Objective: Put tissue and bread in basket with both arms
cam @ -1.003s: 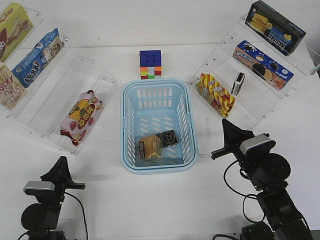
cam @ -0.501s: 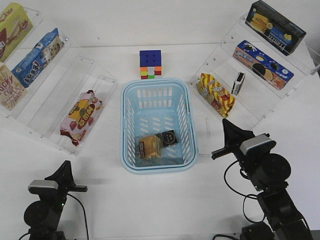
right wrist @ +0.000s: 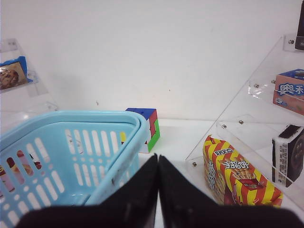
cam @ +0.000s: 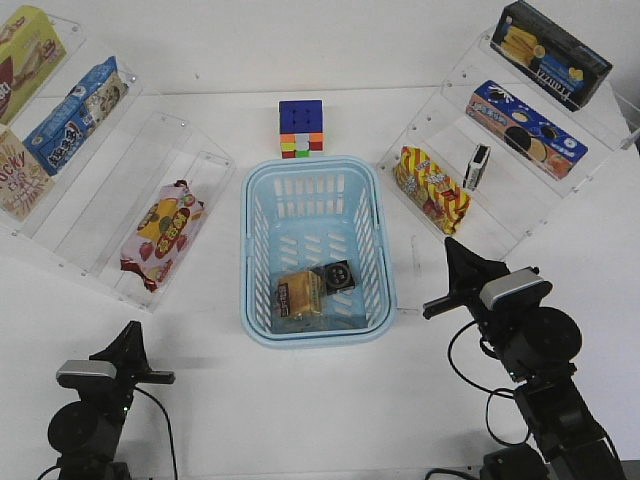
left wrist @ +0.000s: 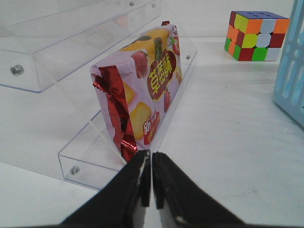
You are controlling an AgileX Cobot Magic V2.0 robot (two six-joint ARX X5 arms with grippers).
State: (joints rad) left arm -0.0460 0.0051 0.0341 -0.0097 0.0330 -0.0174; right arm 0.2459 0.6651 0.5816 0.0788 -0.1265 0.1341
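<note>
Your left arm's gripper (cam: pixel 132 340) has moved only slightly at the lower left of the front frame since a second ago — it sat at about the same height then, and its silver-grey block has not sunk. Most of that slight movement came early — over the last half second it has scarcely shifted.

Illumination is bright and even in all three views, with the white desk (cam: pixel 300 400) near overexposure and only faint, soft shadows beside objects. The acrylic shelves (left wrist: pixel 71 42) show mild glare. Both wrist views render the close end effector (right wrist: pixel 157 190) soft and blurred, background sharper.
</note>
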